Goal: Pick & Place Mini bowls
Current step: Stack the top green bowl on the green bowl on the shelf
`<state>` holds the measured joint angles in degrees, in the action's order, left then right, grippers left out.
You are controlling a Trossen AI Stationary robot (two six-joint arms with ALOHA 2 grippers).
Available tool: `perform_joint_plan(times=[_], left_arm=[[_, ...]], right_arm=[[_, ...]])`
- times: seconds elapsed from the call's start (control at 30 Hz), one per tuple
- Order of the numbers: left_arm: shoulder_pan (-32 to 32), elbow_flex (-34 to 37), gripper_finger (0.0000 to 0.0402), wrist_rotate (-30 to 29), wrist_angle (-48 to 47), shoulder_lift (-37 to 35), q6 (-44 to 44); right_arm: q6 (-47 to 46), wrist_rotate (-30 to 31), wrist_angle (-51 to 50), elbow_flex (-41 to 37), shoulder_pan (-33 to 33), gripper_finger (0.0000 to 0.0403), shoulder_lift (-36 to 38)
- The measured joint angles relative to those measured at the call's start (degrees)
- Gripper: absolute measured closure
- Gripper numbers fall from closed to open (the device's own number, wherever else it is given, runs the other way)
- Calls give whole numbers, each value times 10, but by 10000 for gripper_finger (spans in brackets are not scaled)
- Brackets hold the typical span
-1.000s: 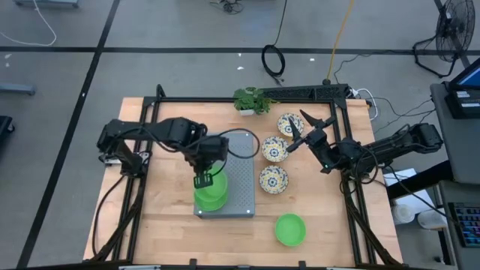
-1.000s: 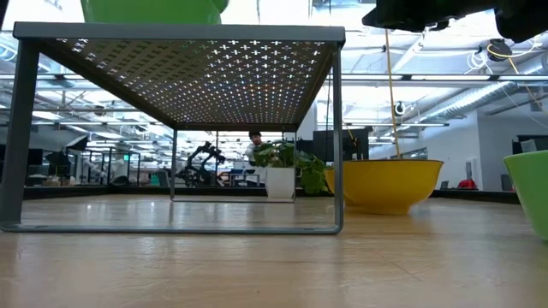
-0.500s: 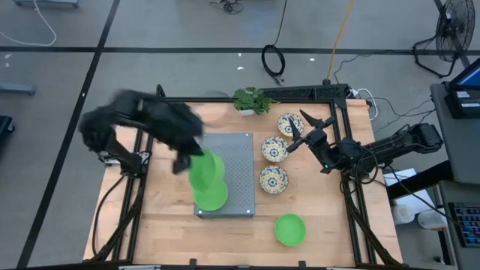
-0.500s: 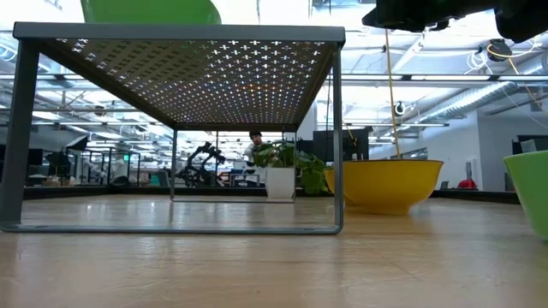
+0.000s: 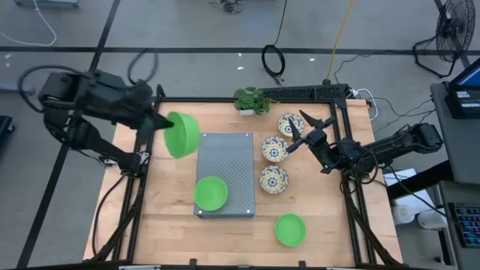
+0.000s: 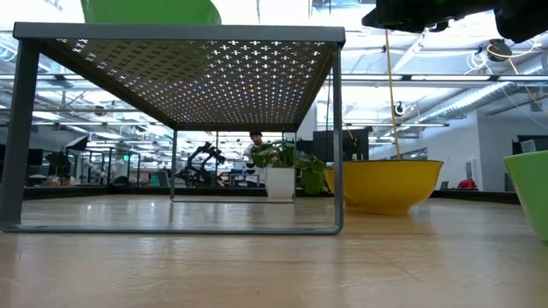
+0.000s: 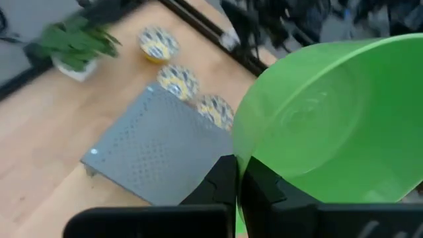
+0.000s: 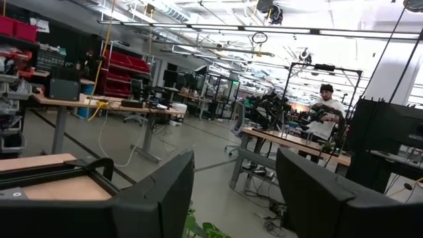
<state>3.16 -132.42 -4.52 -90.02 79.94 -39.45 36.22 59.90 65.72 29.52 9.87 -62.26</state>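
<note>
My left gripper [image 5: 160, 124] is raised over the table's far left part, shut on a plain green mini bowl [image 5: 181, 135] that is tipped on its side. A second green bowl [image 5: 211, 193] sits on the near end of the grey perforated tray [image 5: 232, 161]. A third green bowl [image 5: 290, 229] rests on the table near the front. Three cream floral bowls [image 5: 274, 148] stand in a row right of the tray. My right gripper [image 5: 298, 132] hovers open and empty over the floral bowls. My left gripper pinches the green bowl's rim [image 7: 242, 153], one finger inside the bowl and one outside. The bowl is lifted clear of tray and table. It is tipped on edge, with its hollow showing in the left wrist view [image 7: 330, 125].
A small leafy plant [image 5: 251, 99] in a white pot stands at the far edge. A black frame [image 5: 330, 91] runs around the table top. In the low view the tray [image 6: 180, 34] stands on legs. A person [image 8: 324, 99] shows far off in the room.
My left gripper has lifted the upper green bowl off the one on the tray and carried it up and toward the table's far left. The bowl has tipped from level onto its side. The lower green bowl has stayed on the tray.
</note>
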Motion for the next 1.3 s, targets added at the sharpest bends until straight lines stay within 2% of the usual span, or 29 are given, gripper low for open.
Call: perform_joint_plan(times=[0.07,0.2,0.27,0.47,0.73,1.03,1.17,1.3], left_arm=[[-6,0,395,32,9,17,9],[-44,-25,397,163,23,73,26],[-54,-20,398,194,-2,85,67],[-49,-19,399,193,0,115,203],[-30,-18,399,176,0,152,229],[-29,-18,399,219,0,182,227],[-14,13,399,211,1,185,262],[-11,81,399,204,0,184,267]], right_arm=[[0,0,0,0,0,202,0],[0,-1,3,0,-1,204,0],[3,-1,9,0,-1,204,0],[5,0,11,0,-1,204,0],[-10,2,-19,0,0,204,0],[-12,1,-13,0,0,204,0],[-11,1,-13,0,0,204,0],[-11,1,-13,0,0,204,0]])
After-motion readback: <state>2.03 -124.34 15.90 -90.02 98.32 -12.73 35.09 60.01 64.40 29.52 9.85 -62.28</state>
